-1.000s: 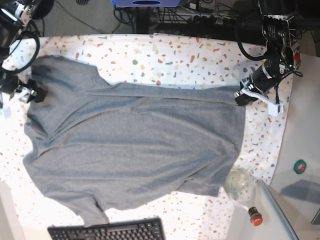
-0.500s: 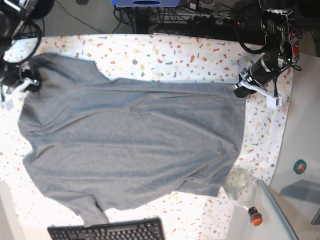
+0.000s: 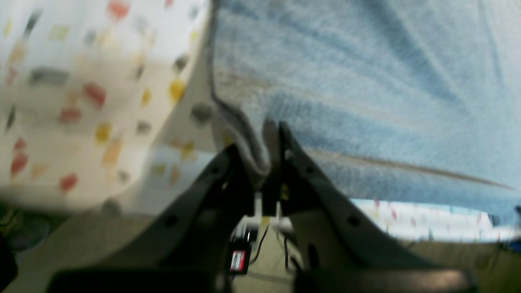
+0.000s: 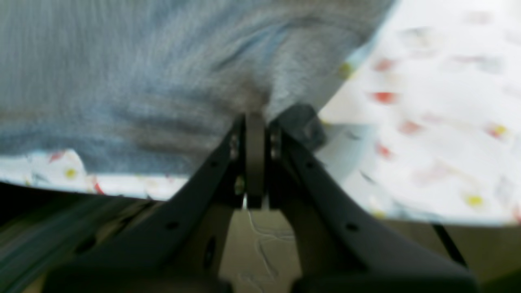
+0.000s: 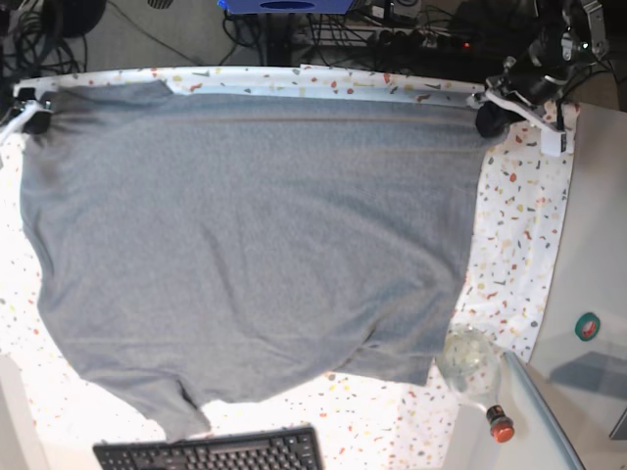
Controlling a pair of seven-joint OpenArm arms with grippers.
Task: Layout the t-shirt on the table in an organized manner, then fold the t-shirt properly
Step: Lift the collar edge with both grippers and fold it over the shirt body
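Your left pincer (image 3: 268, 152) is pinching a corner of the t-shirt (image 5: 255, 245), and your right pincer (image 4: 255, 130) is pressed together on the opposite corner. The t-shirt lies spread over most of the speckled worktop (image 5: 519, 225), its top edge stretched taut between both pincers.

No readable text, label, brand or number anywhere. Keyboard (image 5: 211, 452) keys too small to make out. Wrist views blurred.
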